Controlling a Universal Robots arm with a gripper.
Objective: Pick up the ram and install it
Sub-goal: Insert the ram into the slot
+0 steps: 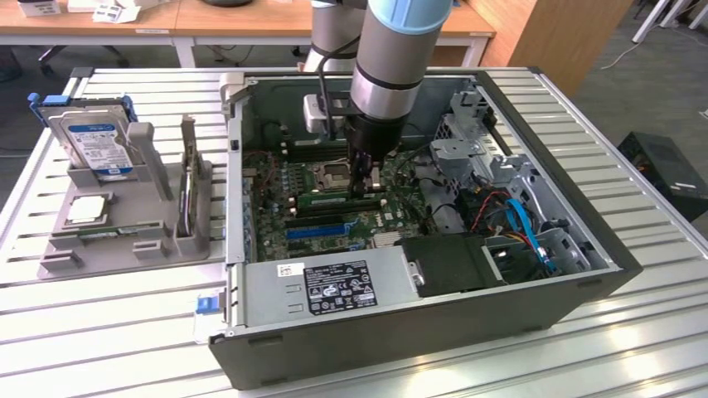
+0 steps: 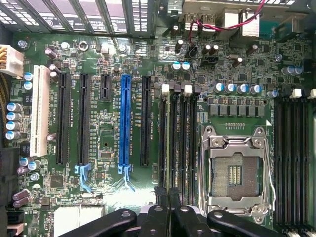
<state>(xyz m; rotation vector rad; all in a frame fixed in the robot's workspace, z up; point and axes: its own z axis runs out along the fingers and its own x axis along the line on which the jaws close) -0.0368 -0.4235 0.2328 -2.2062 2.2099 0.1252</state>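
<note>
Green ram (image 1: 327, 200) pinched in end effector (image 1: 370, 189)

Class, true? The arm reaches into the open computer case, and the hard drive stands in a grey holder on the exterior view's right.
No: the exterior view shows the hard drive in its grey holder on that view's left, not right. The arm does reach into the open case.
</note>
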